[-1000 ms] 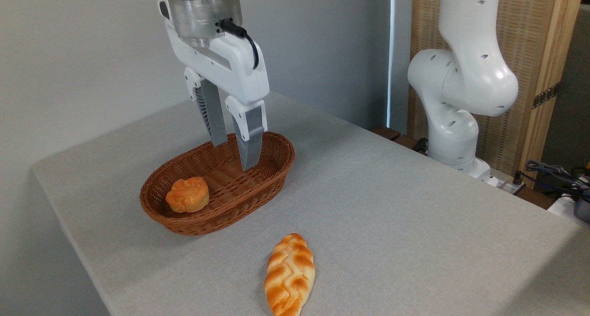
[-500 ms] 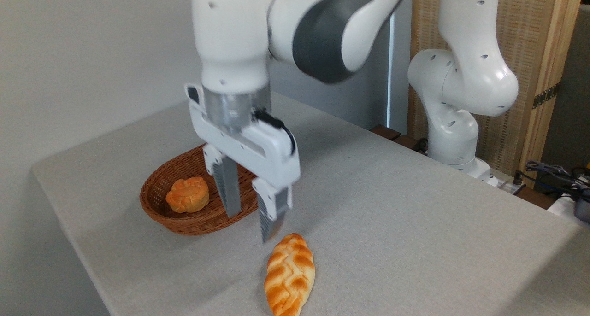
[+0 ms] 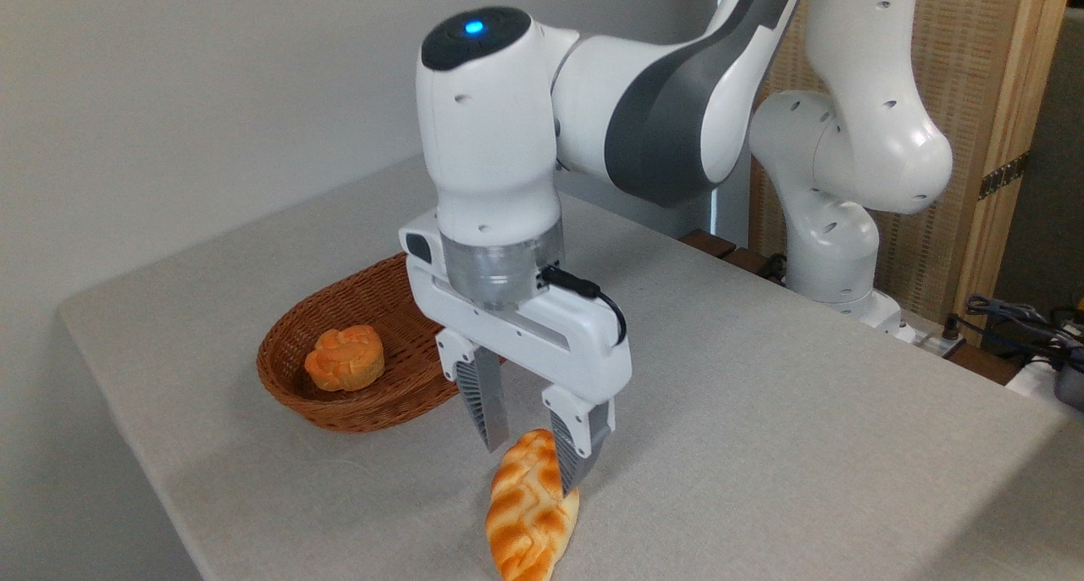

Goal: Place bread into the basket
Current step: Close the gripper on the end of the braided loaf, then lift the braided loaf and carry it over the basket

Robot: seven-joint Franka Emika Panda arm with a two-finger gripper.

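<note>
The jaws stand apart, pointing down, one finger on each side of the far end of the bread [image 3: 532, 506]; the gripper [image 3: 535, 464] holds nothing yet. The right finger's tip overlaps the loaf's upper right edge and may be touching it, while the left finger hangs just beside the loaf's top left with a gap showing, so contact there cannot be confirmed. The bread lies flat on the worktop [image 3: 762, 412] near the front edge, its long axis running roughly toward the camera, braided golden side up, and its near tip runs out of view at the bottom. Judging from this, the step in hand is the reach and descent onto the loaf, before the grasp. The fingers straddle the far end and not the middle, so the next move probably calls for a slight shift toward the loaf's centre, a little more descent, then closing across its narrow width; a pinch at the tip could let the long body swing or slip when lifted. Behind and to the left sits the basket [image 3: 288, 386], well apart from the loaf, partly hidden by the wrist, with a small round bun [image 3: 345, 358] in its left end. The free space appears to be in the right half, so carrying the bread there looks sensible.
</note>
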